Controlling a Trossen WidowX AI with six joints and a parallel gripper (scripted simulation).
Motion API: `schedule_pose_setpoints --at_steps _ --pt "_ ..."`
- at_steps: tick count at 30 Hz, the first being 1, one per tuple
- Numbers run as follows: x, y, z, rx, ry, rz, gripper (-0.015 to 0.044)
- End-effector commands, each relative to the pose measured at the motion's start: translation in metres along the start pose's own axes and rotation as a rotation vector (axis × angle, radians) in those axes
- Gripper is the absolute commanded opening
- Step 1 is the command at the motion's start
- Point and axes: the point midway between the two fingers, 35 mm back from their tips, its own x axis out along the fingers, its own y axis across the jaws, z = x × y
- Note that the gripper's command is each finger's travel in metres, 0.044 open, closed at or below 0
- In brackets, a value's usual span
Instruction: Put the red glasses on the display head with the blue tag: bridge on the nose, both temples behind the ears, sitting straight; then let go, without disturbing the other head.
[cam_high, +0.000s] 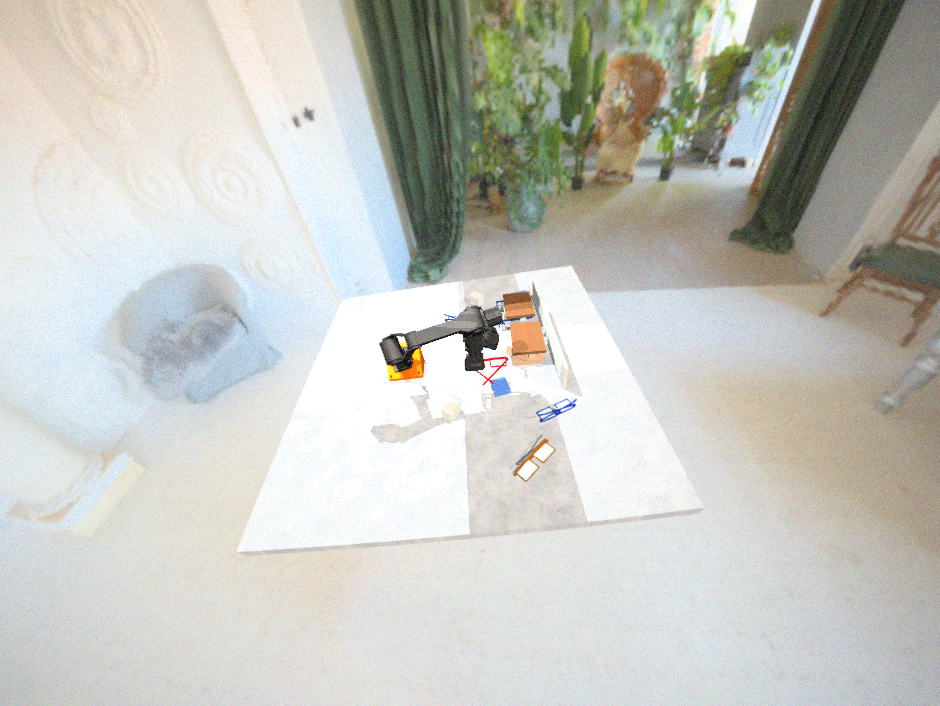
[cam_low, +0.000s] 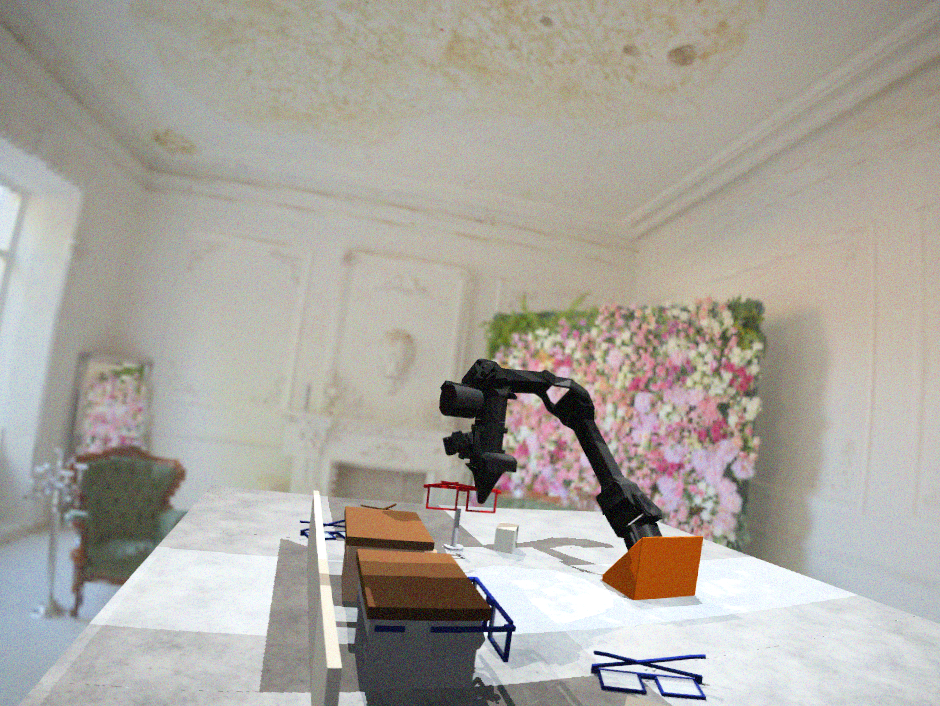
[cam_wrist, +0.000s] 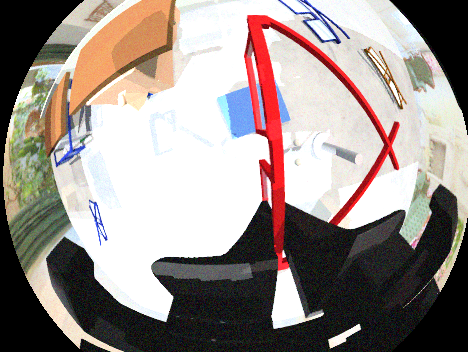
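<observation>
My gripper (cam_high: 474, 367) (cam_low: 483, 499) (cam_wrist: 269, 205) is shut on the red glasses (cam_low: 449, 487) (cam_wrist: 273, 120) at one end of their front frame and holds them above the table. Their temples are folded across each other. The head with peach sides and a brown top (cam_high: 527, 337) (cam_low: 389, 527) (cam_wrist: 117, 50) stands beside the glasses; its small nose faces my side. The blue tag (cam_high: 500, 386) (cam_wrist: 250, 112) lies flat on the table near that head. The other head (cam_high: 518, 302) (cam_low: 421, 588) (cam_wrist: 56, 117) is grey-sided and wears blue glasses (cam_low: 496, 628).
An upright panel (cam_high: 557, 349) (cam_low: 322, 607) stands behind both heads. Folded blue glasses (cam_high: 557, 411) and orange glasses (cam_high: 531, 458) lie beyond the tag. More blue glasses (cam_low: 645, 674) lie near the other head. A thin post (cam_low: 456, 524) (cam_wrist: 342, 152) and a pale block (cam_high: 451, 411) (cam_low: 506, 537) stand nearby.
</observation>
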Motion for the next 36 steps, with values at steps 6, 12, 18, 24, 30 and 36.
schedule_pose_setpoints --at_steps 6,12,18,24,30,36 --pt "-0.001 -0.058 -0.004 0.008 0.0 -0.029 0.0" --pt "0.001 -0.058 -0.004 0.008 0.0 -0.028 0.0" --pt "0.02 -0.059 -0.002 0.009 -0.001 -0.027 0.0" --pt "0.044 -0.06 -0.003 0.009 -0.001 -0.029 0.0" --pt "0.058 -0.061 -0.004 0.009 -0.002 -0.031 0.0" --pt "0.058 -0.058 -0.001 0.01 -0.002 -0.031 0.0"
